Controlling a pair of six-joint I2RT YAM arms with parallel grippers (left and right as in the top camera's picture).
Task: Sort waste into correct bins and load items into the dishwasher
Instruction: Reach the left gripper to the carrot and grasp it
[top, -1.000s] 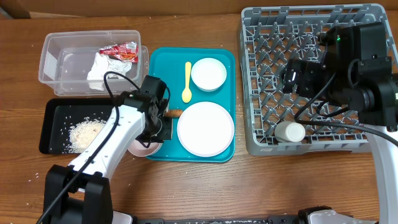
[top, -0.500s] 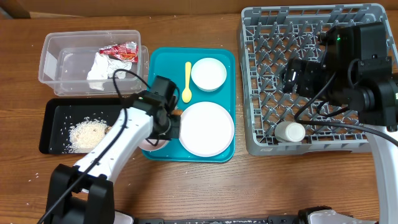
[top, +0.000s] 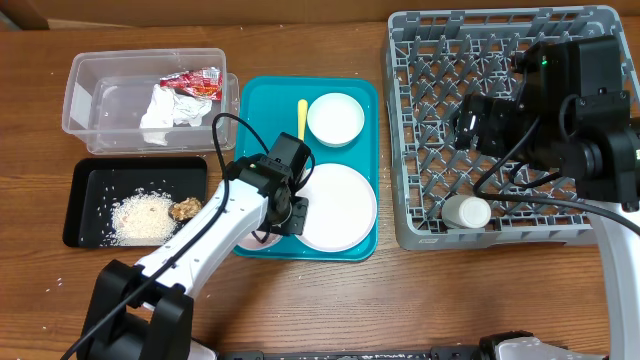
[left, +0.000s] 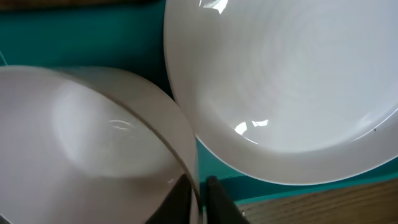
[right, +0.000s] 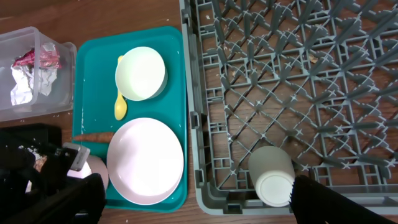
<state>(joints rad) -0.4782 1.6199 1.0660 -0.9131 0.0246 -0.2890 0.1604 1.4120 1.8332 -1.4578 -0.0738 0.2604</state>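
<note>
Grey plastic lattice dishwasher rack (top: 400, 120), right of the table; the right gripper (right: 202, 202) hangs over it, fingers spread wide and empty. Teal rectangular plastic tray (top: 262, 130), centre. Clear plastic waste bin (top: 90, 110), far left, holding crumpled wrappers. Black shallow tray (top: 90, 180), near left, with scattered rice and a brown scrap. Large white round plate (top: 345, 205), flat on the near half of the teal tray. Pale pink glossy bowl (left: 93, 143), the item being reached for: it sits at the tray's near left corner, just left of the plate and largely under the left arm. The left gripper (left: 200, 190) is just opening at its rim, one finger on either side of the wall. Judged light, stiff, smooth and apt to slip, possibly breakable; the rim is the natural hold. Being round, it has no long axis; its mouth appears to face up, though that is not certain. Small white round bowl (top: 335, 118), far on the tray. White cup (top: 467, 211), upside down in the rack's near left part. Yellow plastic spoon (top: 301, 112), lying near to far, left of the small bowl.
</note>
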